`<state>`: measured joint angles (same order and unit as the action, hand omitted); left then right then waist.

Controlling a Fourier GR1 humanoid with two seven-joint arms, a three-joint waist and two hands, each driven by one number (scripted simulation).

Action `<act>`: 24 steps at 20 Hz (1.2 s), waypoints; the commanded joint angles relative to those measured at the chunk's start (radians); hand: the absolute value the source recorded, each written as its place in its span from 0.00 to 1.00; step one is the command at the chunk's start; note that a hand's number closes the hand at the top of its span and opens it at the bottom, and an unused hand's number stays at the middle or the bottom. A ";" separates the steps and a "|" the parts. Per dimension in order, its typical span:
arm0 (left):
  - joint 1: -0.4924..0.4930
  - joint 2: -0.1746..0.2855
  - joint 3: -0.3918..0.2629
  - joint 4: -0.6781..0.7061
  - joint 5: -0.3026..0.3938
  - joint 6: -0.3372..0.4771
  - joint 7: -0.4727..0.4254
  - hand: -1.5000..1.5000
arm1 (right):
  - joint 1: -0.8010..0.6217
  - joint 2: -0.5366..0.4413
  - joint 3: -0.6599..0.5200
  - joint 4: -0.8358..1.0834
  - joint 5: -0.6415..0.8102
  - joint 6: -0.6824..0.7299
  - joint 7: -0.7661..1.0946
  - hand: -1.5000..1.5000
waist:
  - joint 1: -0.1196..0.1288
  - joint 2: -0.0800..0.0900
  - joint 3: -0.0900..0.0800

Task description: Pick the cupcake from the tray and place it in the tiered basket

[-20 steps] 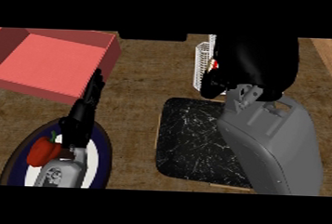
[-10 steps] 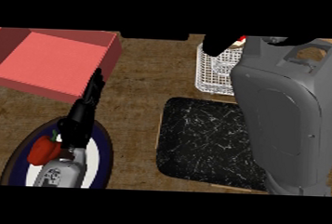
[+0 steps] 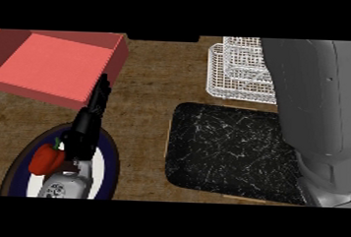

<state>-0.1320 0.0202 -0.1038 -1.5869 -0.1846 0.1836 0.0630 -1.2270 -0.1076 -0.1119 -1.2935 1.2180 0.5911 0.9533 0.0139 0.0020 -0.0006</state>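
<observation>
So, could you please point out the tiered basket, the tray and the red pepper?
tiered basket (image 3: 237, 88), head view, on its white wire front wall.
tray (image 3: 228, 152), head view, on a bare patch of its dark marbled surface.
red pepper (image 3: 46, 160), head view, on its red body.

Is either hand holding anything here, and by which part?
Cannot be told. The black left hand rests open, holding nothing. The right hand is out of view beyond its grey forearm; no cupcake shows.

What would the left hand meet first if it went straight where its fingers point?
The left hand would probably meet the red box first; height is unclear, so it might pass over it.
</observation>
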 commanded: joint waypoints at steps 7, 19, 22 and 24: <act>-0.069 -0.001 0.024 -0.002 0.013 -0.010 0.072 0.50 | 0.020 -0.131 -0.025 0.201 0.037 -0.141 -0.125 1.00 | -0.004 0.000 0.000; -0.009 -0.008 -0.003 -0.034 0.015 -0.008 0.054 0.50 | 0.088 -0.050 -0.251 0.215 -0.135 -0.487 -0.128 0.00 | 0.005 0.000 0.001; -0.009 0.026 0.024 -0.038 0.022 -0.022 0.048 0.50 | 0.115 -0.085 -0.298 0.114 -0.161 -0.557 -0.135 0.00 | -0.006 -0.004 0.002; -0.025 0.007 0.036 0.038 0.018 -0.002 -0.017 0.50 | 0.092 -0.063 -0.300 0.078 -0.138 -0.614 -0.057 0.00 | -0.015 -0.003 0.000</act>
<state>-0.1467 0.0314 -0.0797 -1.5716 -0.1647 0.1707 0.0596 -1.1381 -0.1764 -0.3814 -1.1521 1.0862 0.0709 0.8544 0.0076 0.0008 0.0003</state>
